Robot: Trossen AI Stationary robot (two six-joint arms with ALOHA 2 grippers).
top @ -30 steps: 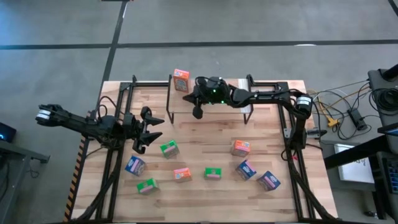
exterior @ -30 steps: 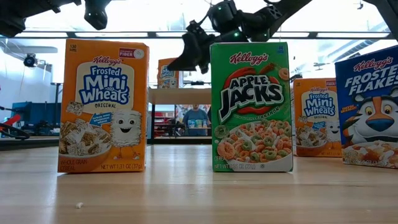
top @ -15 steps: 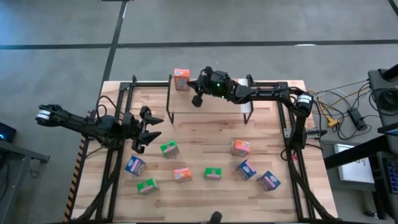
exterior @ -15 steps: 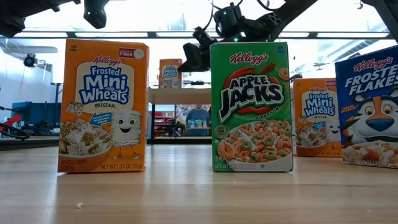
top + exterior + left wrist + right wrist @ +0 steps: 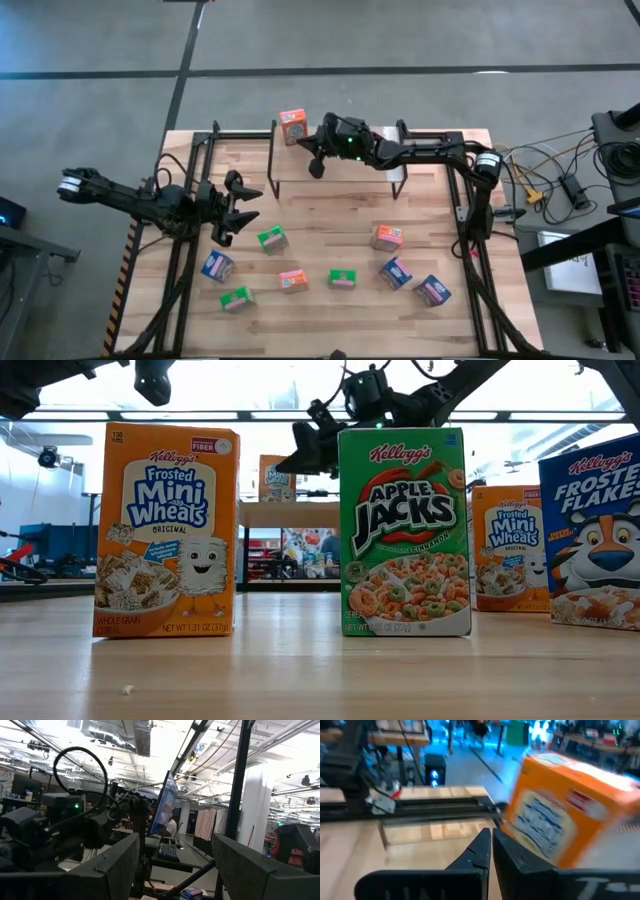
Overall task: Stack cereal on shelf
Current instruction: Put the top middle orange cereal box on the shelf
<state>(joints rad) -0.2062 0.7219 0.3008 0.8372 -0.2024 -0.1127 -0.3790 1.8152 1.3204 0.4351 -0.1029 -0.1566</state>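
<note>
One orange cereal box (image 5: 292, 127) stands upright on the shelf (image 5: 350, 170), a light plank on thin black legs, at its left end; the other eight boxes stand on the tabletop nearer the front. They are two orange (image 5: 388, 237), three green (image 5: 271, 239) and three blue (image 5: 217, 266), scattered loosely and apart.

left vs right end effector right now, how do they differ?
Left end effector is open, fingers spread; right end effector is shut, fingers pressed together. Left is up over the table's left side near a green cereal box; right is up over the shelf, beside the orange cereal box standing on it. Shared: both are dark two-finger units, and neither holds a box.
</note>
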